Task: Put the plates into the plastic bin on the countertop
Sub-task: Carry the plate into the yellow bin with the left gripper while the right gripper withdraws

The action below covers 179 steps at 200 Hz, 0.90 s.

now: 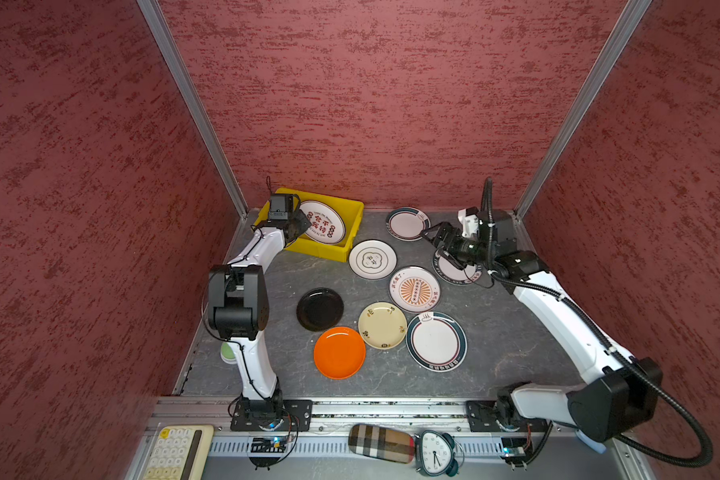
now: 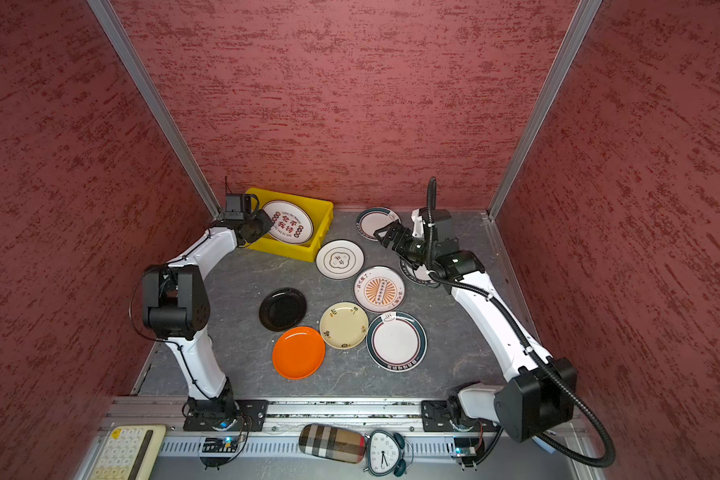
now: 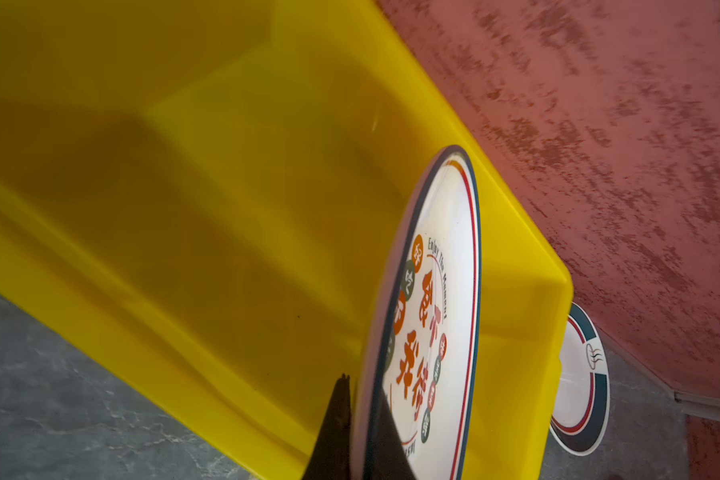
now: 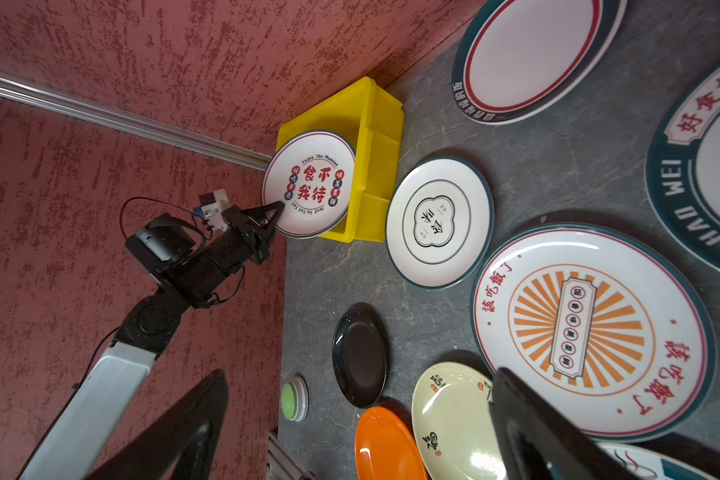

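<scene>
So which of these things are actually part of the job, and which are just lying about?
Part of the job: the yellow bin, the red-lettered plate held over it by the left gripper, the other plates on the countertop.
Just lying about: the keypad, the plaid case, the alarm clock, the green-topped disc.

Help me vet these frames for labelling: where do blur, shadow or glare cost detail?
Left wrist view: the left gripper is a dark blur at the lens, a shadow darkens the plastic bin, yet the held printed plate reads clearly. Right wrist view: the right gripper is likewise blurred, with glare on the cream plate. Both top views: sharp, a faint sheen on the black plate.
</scene>
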Tool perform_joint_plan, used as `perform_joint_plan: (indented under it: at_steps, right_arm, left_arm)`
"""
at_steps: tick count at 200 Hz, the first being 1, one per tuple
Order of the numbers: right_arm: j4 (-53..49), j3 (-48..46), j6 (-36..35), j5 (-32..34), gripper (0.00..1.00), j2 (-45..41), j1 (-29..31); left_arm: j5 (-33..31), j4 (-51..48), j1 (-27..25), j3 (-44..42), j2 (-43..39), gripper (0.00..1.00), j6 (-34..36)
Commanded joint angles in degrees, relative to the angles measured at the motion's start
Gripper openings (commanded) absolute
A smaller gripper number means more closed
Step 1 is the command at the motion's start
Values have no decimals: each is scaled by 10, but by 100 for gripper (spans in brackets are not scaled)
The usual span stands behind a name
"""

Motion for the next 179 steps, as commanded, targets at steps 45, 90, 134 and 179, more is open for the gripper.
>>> perform_joint_plan:
  at_steps: [45,90,134,179]
  right_arm:
    - [28,23,7,-23,99,10,0]
    - [31,31,8,-18,99,5,-3]
    - [62,2,27,-44,99,-20,-11]
    - [108,-14,58,-61,99,-15,-13]
  left_arm:
    - [-6,-29,-9,65,63,0,30]
    - [9,-52,-9,97,87,0,43]
    - [13,-55,-10,102,93,32,51]
    - [11,-57,-12,105,93,58,52]
